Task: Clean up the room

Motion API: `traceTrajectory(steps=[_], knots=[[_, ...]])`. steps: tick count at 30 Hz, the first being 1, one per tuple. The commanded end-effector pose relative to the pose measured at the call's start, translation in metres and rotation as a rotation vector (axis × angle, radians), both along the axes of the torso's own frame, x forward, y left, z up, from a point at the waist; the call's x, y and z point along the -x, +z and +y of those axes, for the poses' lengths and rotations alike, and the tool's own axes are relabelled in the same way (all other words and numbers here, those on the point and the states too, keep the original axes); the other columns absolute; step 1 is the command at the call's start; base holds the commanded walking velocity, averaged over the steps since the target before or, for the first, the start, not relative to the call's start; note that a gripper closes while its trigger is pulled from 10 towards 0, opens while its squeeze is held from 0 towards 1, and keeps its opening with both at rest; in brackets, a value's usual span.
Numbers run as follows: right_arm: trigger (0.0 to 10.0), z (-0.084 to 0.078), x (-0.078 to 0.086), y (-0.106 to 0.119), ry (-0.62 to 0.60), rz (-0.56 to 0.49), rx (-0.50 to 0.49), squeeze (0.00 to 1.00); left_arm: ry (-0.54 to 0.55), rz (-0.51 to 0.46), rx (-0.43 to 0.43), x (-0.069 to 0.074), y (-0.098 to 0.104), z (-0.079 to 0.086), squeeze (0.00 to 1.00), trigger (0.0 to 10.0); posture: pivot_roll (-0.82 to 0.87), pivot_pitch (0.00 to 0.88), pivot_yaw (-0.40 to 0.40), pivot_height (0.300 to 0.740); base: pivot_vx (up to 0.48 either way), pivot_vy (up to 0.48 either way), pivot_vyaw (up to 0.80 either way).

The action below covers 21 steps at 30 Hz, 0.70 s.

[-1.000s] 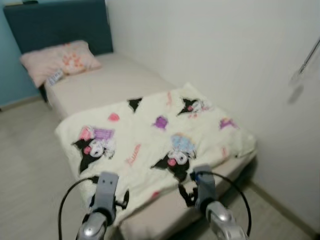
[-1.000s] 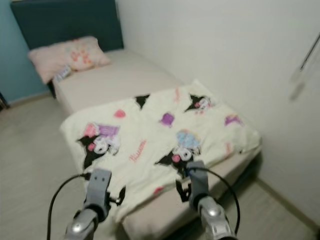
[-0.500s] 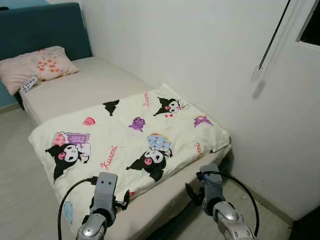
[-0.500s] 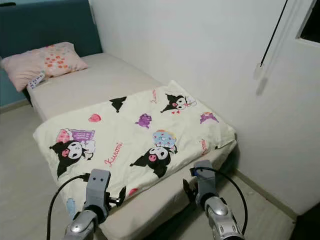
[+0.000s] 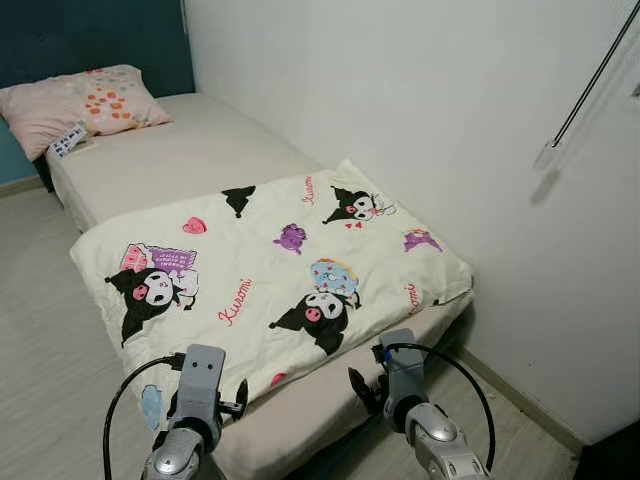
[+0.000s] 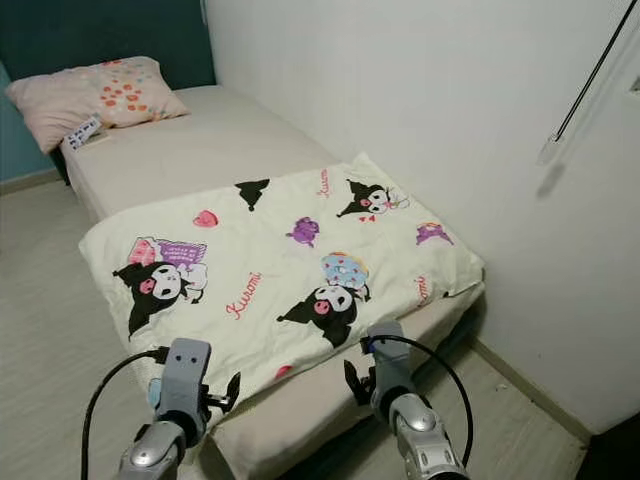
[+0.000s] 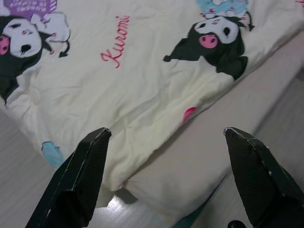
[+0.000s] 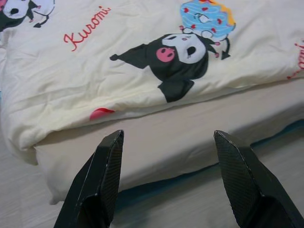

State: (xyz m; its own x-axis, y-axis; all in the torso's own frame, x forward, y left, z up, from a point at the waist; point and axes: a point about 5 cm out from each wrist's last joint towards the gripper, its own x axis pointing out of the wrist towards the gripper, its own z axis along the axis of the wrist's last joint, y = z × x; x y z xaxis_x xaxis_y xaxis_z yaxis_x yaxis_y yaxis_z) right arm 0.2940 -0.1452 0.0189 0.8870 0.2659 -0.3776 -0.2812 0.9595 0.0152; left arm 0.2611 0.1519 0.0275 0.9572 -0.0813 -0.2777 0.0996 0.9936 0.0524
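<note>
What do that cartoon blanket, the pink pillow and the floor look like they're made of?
The blanket looks like soft matte cotton-type cloth, cream and printed with cartoon figures; it creases and droops over the mattress edge. The pillow seems padded fabric, pink with orange spots, puffy. The floor appears to be pale wood-look planks, probably laminate or vinyl; faint lines run along it.
</note>
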Motion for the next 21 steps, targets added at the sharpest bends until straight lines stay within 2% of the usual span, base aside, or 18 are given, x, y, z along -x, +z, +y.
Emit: traceTrajectory(steps=[1,5,13,21], knots=[[10.0,-0.0037,0.0019,-0.0017,-0.004,0.007,0.015,0.0,-0.017,-0.001,-0.016,0.0027,-0.0012,-0.0031,0.0,10.0,-0.03,0.073,-0.074,0.74,0.0,0.0,0.0],[10.0,-0.0037,0.0016,-0.001,0.006,-0.003,0.034,0.0,-0.019,-0.001,-0.022,0.0023,-0.0011,-0.0044,0.0,10.0,-0.03,0.073,-0.074,0.74,0.0,-0.295,0.0],[10.0,-0.0032,0.0023,-0.0012,0.018,-0.003,0.041,0.0,-0.01,0.0,-0.016,0.0025,-0.0011,-0.0063,0.0,10.0,-0.03,0.081,-0.076,0.74,0.0,-0.48,0.77],[10.0,-0.0029,0.0019,-0.0008,0.015,-0.004,0.03,0.0,0.022,-0.001,-0.014,-0.0001,-0.0002,-0.0004,0.0,10.0,-0.03,0.082,-0.077,0.74,0.0,-0.48,0.0]])
